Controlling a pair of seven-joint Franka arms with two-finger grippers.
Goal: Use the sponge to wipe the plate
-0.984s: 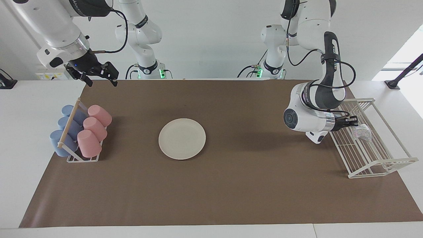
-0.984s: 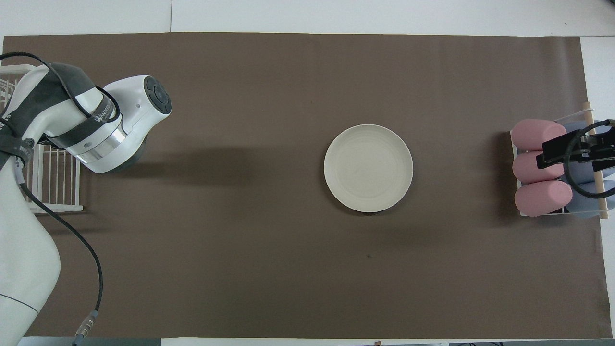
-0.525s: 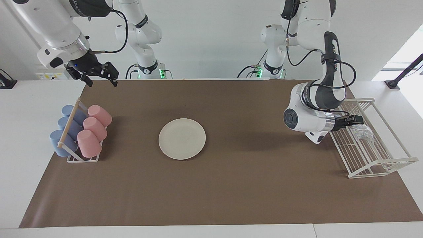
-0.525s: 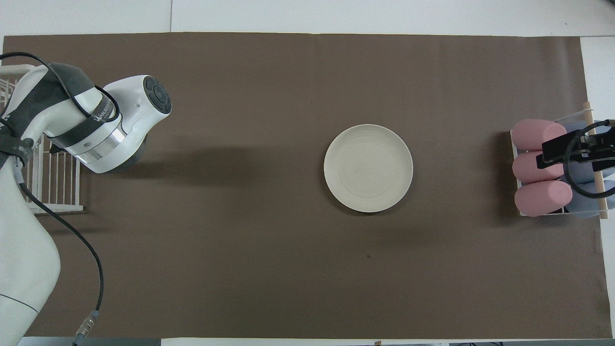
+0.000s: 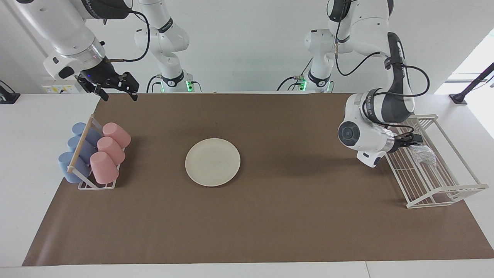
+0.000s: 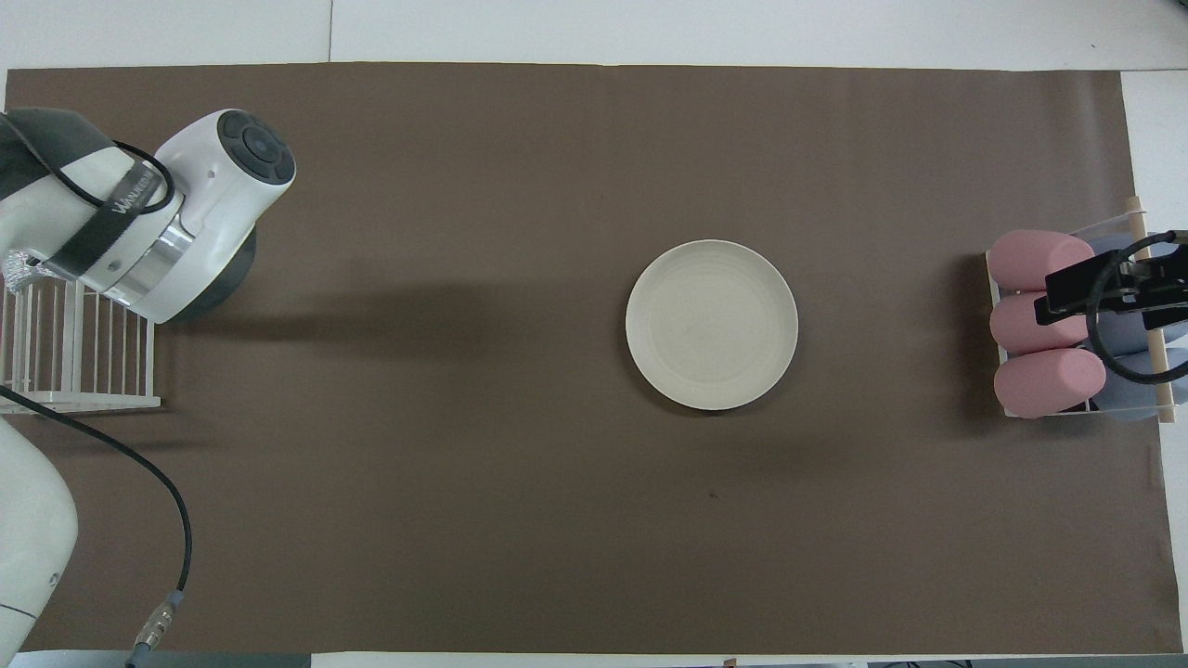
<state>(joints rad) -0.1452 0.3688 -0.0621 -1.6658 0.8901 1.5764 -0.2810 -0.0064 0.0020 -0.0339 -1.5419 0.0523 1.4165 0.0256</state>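
The cream-white plate (image 5: 212,162) (image 6: 711,325) lies flat on the brown mat at mid-table with nothing on it. The silvery sponge (image 5: 423,155) rests inside the white wire rack (image 5: 444,190) at the left arm's end of the table. My left gripper (image 5: 415,139) hovers open just above the rack, close beside the sponge and apart from it. In the overhead view its wrist hides the fingers. My right gripper (image 5: 116,92) (image 6: 1109,288) waits open and raised over the cup rack, holding nothing.
A small rack of pink cups (image 5: 110,151) and blue cups (image 5: 79,148) lying on their sides stands at the right arm's end. The brown mat (image 5: 270,216) covers most of the table. The wire rack (image 6: 83,401) sits at the mat's edge.
My left gripper has opened and let go of the sponge, which now lies in the wire rack. The left wrist has drawn back a little. The right arm has not moved.
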